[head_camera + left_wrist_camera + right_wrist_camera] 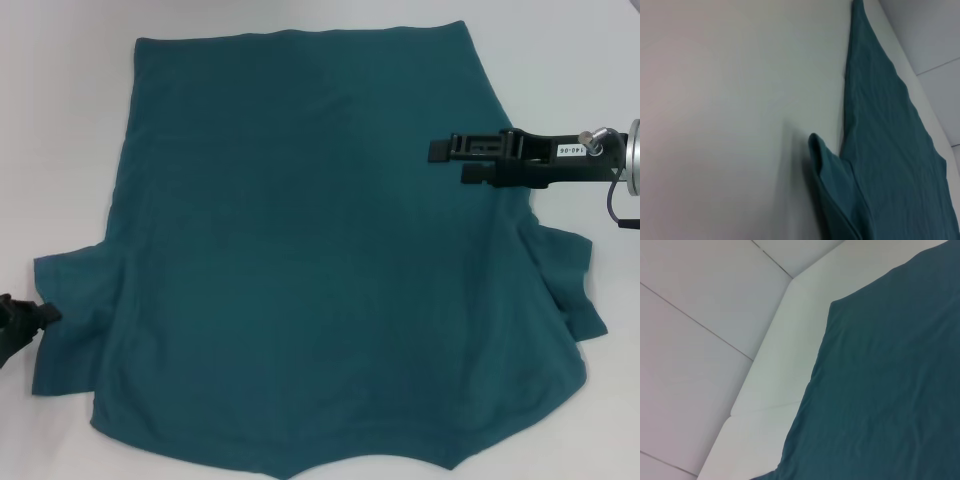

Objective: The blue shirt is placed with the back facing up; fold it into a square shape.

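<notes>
The blue shirt (310, 250) lies spread flat on the white table (60, 120), plain side up, hem far from me and both short sleeves out to the sides. My right gripper (448, 164) hovers over the shirt's right side, fingers pointing left and open, holding nothing. My left gripper (25, 320) sits at the lower left, right at the edge of the left sleeve (70, 320). The left wrist view shows that sleeve (835, 190) with a slightly raised fold beside the shirt body (890, 150). The right wrist view shows the shirt (880, 390) near a table corner.
Bare white tabletop (715, 125) runs along the shirt's left side and beyond the hem. The table's edge (765, 385) and a tiled floor (690, 340) show past the shirt's far corner. The near edge of the shirt shows at the bottom of the head view.
</notes>
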`<state>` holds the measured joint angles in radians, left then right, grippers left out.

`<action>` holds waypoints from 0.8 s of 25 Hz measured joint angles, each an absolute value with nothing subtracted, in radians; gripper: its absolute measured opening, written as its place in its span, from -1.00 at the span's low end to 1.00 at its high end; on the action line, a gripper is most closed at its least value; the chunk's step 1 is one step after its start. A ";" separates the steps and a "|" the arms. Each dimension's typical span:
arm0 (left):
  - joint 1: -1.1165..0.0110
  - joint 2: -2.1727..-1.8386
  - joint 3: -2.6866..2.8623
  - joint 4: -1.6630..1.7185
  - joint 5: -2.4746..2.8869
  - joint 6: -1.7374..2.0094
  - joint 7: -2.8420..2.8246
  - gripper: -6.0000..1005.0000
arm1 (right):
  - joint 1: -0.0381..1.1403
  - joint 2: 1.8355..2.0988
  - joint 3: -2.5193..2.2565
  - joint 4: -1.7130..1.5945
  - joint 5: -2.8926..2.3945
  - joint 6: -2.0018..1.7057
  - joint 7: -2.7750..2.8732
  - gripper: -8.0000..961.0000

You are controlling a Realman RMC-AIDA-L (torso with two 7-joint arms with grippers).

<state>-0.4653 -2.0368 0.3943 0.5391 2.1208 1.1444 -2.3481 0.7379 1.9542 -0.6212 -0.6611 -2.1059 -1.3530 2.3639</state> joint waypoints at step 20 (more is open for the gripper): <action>-0.522 -2.001 0.454 0.664 2.254 1.143 -2.426 -0.99 | 0.733 1.954 -0.621 -0.660 -2.094 -1.358 2.364 0.91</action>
<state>-0.5222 -2.0007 0.4540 0.6640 2.2543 1.1425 -2.4260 0.7332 1.9542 -0.6212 -0.6595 -2.0938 -1.3577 2.3639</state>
